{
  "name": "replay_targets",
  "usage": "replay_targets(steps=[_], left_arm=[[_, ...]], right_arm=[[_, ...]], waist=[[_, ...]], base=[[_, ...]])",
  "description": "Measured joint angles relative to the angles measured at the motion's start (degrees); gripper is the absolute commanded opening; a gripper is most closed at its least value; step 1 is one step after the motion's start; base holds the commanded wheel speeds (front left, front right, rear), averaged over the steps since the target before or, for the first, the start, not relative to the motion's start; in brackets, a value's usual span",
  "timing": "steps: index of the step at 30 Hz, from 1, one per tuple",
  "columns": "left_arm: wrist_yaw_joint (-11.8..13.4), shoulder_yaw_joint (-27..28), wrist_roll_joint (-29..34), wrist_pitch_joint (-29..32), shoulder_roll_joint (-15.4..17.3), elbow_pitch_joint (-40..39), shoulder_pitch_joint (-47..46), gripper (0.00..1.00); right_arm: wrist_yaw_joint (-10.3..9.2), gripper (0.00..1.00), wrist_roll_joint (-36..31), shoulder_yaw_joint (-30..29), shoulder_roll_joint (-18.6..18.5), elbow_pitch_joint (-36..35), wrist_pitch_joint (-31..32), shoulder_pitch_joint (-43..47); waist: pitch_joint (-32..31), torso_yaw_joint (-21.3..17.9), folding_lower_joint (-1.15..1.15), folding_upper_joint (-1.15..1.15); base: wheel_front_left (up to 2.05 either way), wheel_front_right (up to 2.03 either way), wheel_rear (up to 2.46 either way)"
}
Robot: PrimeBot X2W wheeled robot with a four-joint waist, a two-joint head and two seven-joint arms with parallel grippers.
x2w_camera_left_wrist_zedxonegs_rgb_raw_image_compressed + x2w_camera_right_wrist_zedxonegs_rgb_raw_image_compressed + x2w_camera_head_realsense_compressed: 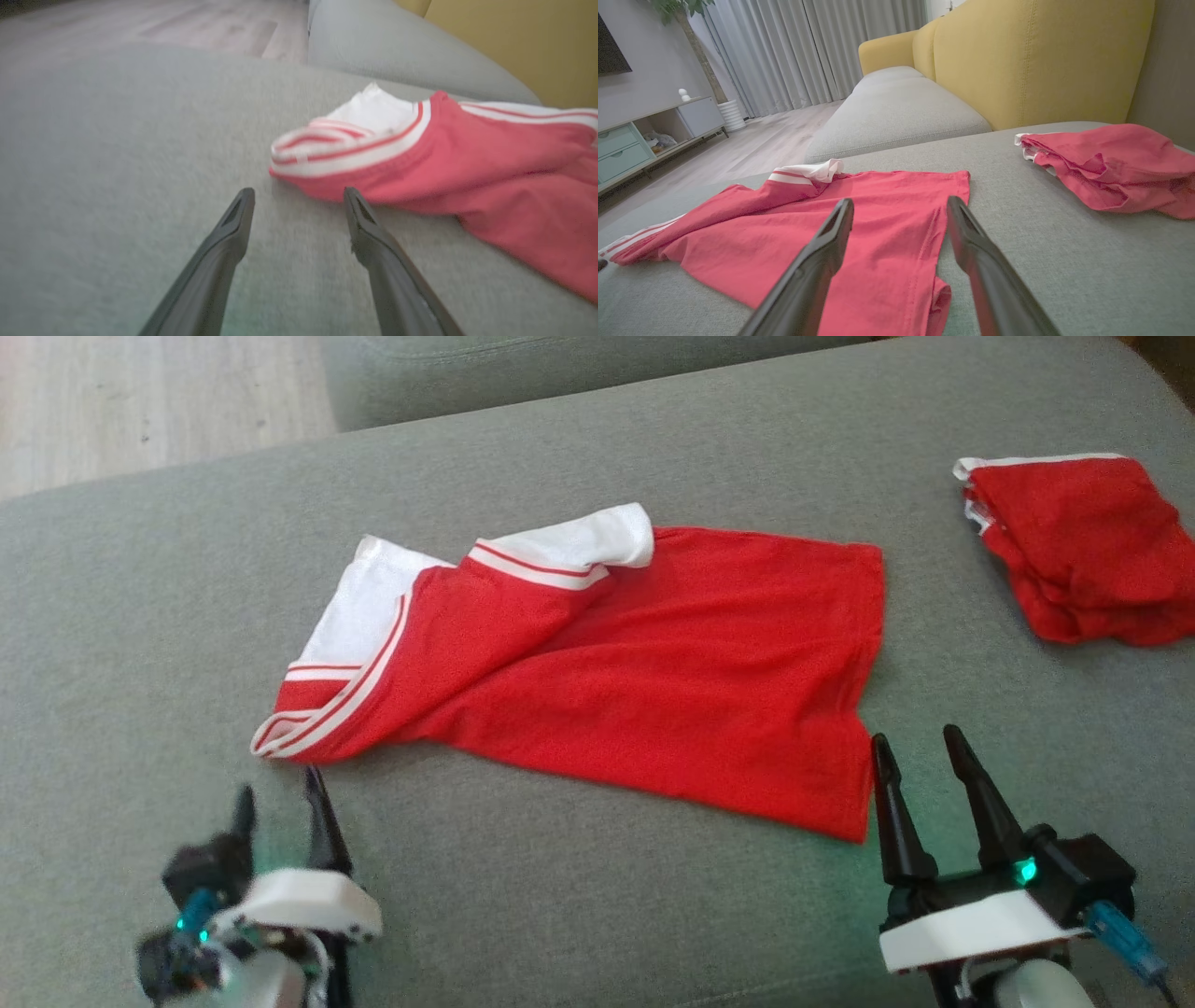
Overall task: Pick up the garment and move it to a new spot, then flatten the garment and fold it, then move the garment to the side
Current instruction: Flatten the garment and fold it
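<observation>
Lying on the grey cushion (140, 616) is the garment (672, 681), red w/ white striped trim. Its body is spread mostly flat, while the trimmed end at the robot's left is bunched and folded over, w/ white fabric turned up along the far edge. The L gripper (278, 786) is seen low at the near left, fingers parted and nothing held, tips just short of the striped corner. In the L wrist view one fingertip (351, 193) is set just beside the striped hem; contact can't be judged, as that view is blurred. The R gripper (916, 737) is seen at the near right, fingers likewise apart and empty, just beside the garment's near right corner. In the R wrist view one finger (843, 210) is seen over red cloth, and the side hem runs close by the other. A second red pile (1083, 551), roughly folded, is seen well apart at the far right of the cushion. A yellow backrest (1041, 60) stands behind it, and wood floor (140, 401) is seen at far left.
</observation>
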Motion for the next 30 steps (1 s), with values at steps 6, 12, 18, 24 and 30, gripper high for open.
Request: replay_targets(steps=[6,12,18,24,30], left_arm=[[-3.92,-2.91,12.48,-0.18,6.84,-15.48,-0.98,1.0],[-13.3,-16.02,18.52,8.39,12.24,-16.97,-21.11,1.0],[-13.81,-37.49,7.48,19.6,14.52,-16.64,-41.09,1.0],[-13.8,-53.0,-5.16,26.02,18.51,-10.55,-56.06,1.0],[-13.8,-63.48,-11.82,26.74,20.01,-5.37,-63.74,1.0]], right_arm=[[0.0,1.0,-0.01,0.23,0.0,-0.08,0.0,-0.03],[0.0,1.0,-0.01,2.05,-0.07,-0.53,0.0,-1.88],[0.0,1.0,0.08,3.35,-0.1,-0.93,0.0,-6.57],[0.0,1.0,1.43,5.31,-0.07,-1.04,0.0,-9.97],[0.0,1.0,3.11,6.46,-0.02,-1.37,0.0,-12.15]], waist=[[0.81,2.23,0.0,0.0],[4.61,2.19,0.0,0.0],[9.23,0.7,0.01,0.0],[15.05,-2.87,0.02,0.0],[19.68,-7.83,0.01,0.0]], base=[[0.0,0.0,0.0],[0.0,0.0,0.0],[0.0,0.0,0.0],[0.0,0.0,0.0],[0.0,0.0,0.0]])
